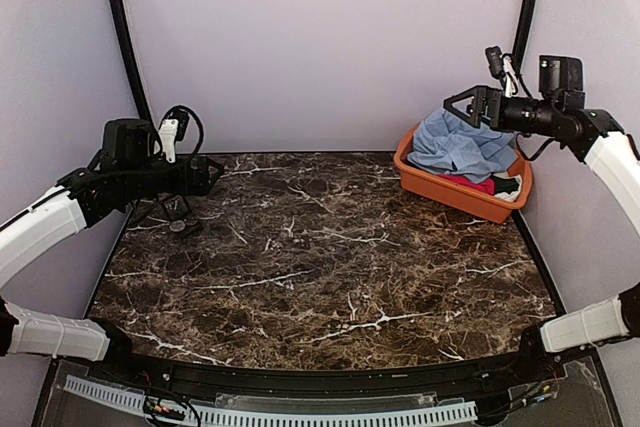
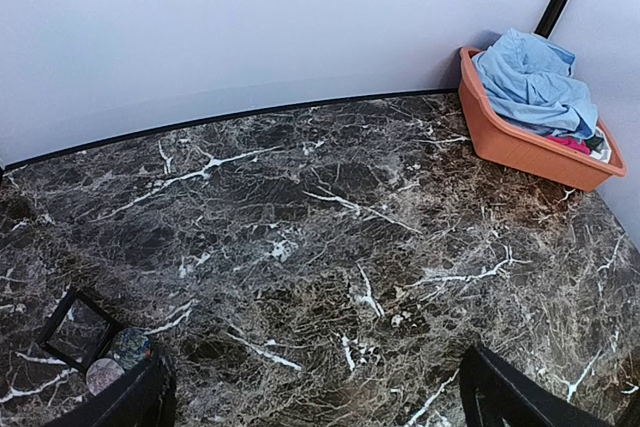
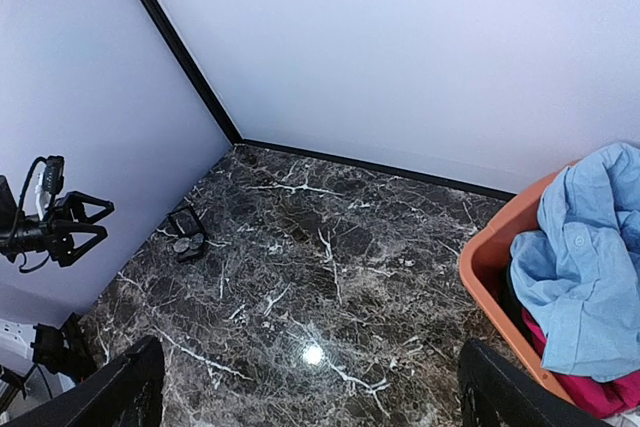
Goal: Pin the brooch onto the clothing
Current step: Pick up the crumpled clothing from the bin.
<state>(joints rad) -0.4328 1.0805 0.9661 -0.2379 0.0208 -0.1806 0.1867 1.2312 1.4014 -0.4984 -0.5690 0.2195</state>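
Plainly nothing of the task is done yet: both arms hang above the desk (image 1: 330,267) with nothing in them.

On the near left, the left pincer (image 1: 214,175) hovers with its jaws wide apart. Just beside and below it the brooch (image 1: 179,227) lies on the marble next to a small black frame (image 2: 80,330). It is a tiny pale silvery round disc, fairly easy to pick out against the dark veined stone, and its pin cannot be made out.

Farther off, in the far right corner, the right pincer (image 1: 456,106) is also spread wide, above an orange basket (image 1: 455,197). The shirt (image 1: 455,145) sits crumpled in that basket, light blue and thin, heaped over a red garment (image 1: 472,184).

The step in hand looks to be fetching the shirt. The right pincer should probably come straight down on the highest blue fold and take a firm bite of that cloth alone, so that the red piece stays behind. It should then lift clear of the rim before carrying the shirt to the open middle of the desk. Laying it flat would give the brooch a smooth patch to go on. Thin fabric may drag or bunch, so a slow lift seems wise.
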